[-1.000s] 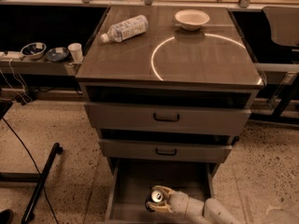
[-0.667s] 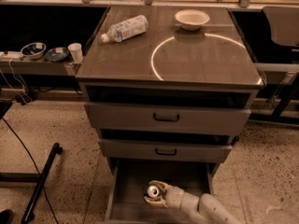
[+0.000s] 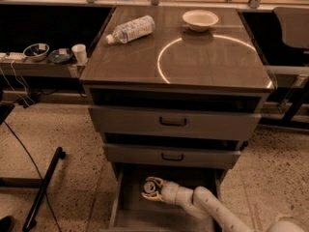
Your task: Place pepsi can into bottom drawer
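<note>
My gripper (image 3: 149, 189), low in the frame, looks like smooth pale plastic with a slight sheen. It is closed round the small dark pepsi can (image 3: 151, 187), whose metal top shines silver. They sit inside the matt grey bottom drawer (image 3: 126, 211). My arm (image 3: 212, 209) behind the gripper is glossy off-white plastic. The grey cabinet top (image 3: 212, 57) at upper centre is smooth with a soft sheen. On it lie a clear plastic bottle (image 3: 131, 29) with a white, paper-like label and a matt cream bowl (image 3: 200, 19). The floor (image 3: 72, 144) at left is speckled and looks rough.
</note>
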Motion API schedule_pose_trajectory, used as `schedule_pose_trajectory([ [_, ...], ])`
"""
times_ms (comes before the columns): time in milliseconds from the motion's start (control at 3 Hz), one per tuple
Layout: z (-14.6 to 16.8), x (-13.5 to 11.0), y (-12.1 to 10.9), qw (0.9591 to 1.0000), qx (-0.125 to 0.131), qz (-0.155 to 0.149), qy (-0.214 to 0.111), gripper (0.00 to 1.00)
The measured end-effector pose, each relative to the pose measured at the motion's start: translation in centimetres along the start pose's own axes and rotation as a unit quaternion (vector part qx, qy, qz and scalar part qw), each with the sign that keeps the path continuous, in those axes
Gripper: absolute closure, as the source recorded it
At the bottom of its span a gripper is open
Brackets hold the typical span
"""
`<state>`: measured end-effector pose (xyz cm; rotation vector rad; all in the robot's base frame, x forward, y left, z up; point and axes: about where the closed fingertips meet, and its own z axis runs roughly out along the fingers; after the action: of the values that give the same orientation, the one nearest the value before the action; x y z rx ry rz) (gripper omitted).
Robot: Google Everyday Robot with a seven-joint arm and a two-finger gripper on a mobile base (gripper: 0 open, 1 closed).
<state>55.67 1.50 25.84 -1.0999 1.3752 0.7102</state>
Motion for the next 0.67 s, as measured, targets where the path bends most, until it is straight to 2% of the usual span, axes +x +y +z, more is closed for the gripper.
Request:
schedule_pose_trajectory([
  [333, 1.5, 2.0, -1.2, 0.9997, -0.014, 0.021, 0.003, 1.0],
  [667, 1.9, 3.1, -1.9, 0.9986, -0.016, 0.049, -0.008, 0.81],
])
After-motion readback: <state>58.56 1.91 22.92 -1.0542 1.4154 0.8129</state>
